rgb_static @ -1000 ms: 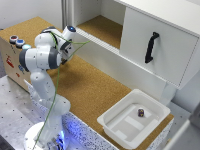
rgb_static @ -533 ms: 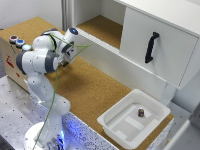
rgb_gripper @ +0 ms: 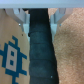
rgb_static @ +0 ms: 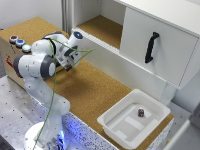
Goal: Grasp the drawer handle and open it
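No writing was legible; a cardboard box (rgb_static: 10, 52) bore red marks. Cork board (rgb_static: 95, 92) covered the table. The gripper (rgb_static: 68, 64), its state indiscernible, hovered far from the drawer handle (rgb_static: 151, 47).

Exterior view: bright, even, diffuse light, no hard glare. White drawer (rgb_static: 159, 47) front near overexposed, surface detail washed out. Soft shadow under drawer, darker recess at open shelf behind. Blue glow at arm base (rgb_static: 62, 137), light spilling onto perforated metal. Overall picture soft, low resolution, edges slightly smeared. White tub (rgb_static: 134, 119) shows faint shading inside. Wrist view: heavily blurred, blocky, close-range defocus; dark central band lacks detail, cork surface (rgb_gripper: 70, 50) only grainy.
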Controlling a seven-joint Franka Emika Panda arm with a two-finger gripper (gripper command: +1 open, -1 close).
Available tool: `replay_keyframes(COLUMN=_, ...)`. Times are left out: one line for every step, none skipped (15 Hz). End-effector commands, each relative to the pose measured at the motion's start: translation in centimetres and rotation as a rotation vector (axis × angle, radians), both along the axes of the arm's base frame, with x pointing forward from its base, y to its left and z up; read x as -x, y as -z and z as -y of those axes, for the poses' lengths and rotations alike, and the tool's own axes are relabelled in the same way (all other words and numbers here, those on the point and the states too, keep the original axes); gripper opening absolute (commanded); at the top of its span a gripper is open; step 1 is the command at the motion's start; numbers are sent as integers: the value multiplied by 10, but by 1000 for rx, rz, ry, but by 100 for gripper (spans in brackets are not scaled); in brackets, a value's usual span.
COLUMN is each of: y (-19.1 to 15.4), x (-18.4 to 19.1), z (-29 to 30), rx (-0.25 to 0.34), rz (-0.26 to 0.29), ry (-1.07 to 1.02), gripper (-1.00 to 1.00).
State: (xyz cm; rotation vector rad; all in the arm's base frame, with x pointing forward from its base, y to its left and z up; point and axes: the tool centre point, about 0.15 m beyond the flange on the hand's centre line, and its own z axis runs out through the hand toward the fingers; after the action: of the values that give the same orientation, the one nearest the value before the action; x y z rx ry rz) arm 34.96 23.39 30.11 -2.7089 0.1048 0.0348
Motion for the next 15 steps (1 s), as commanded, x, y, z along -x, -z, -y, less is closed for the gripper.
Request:
replay_keyframes(y=2, x=26, z=62, rx=-33, rz=12, ry=7, gripper=-100)
replay_keyframes(y=2, x=27, z=69, rx=-36, rz=6, ry=21, gripper=-100)
replay_keyframes(y=0, x=28, z=74, rx=-42, rz=11, ry=32, gripper=-100)
replay_keyframes(y=0, x=30, z=82, rx=-41, rz=12, ry=40, gripper=-100)
replay_keyframes(y=-1, x=31, z=87, rx=-41, rz=14, ry=52, gripper=-100)
replay_keyframes(y=-3, x=31, z=91, rx=-36, rz=15, ry=53, gripper=-100)
replay_keyframes(y=-4, x=31, z=93, rx=-32, rz=15, ry=55, gripper=-100)
replay_keyframes(y=-8, x=29, z=94, rx=-16, rz=13, ry=29, gripper=100)
replay_keyframes(y=-15, x=28, z=93, rx=9, rz=15, ry=14, gripper=100)
replay_keyframes(y=-23, x=27, z=93, rx=25, rz=28, ry=7, gripper=100)
replay_keyframes(y=-31, x=26, z=92, rx=48, rz=29, ry=1, gripper=100)
replay_keyframes(y=-40, x=26, z=94, rx=51, rz=46, ry=10, gripper=100)
replay_keyframes(y=-50, x=27, z=95, rx=55, rz=61, ry=17, gripper=100)
replay_keyframes(y=-57, x=27, z=96, rx=61, rz=70, ry=16, gripper=100)
replay_keyframes(y=-69, x=28, z=96, rx=100, rz=70, ry=8, gripper=100)
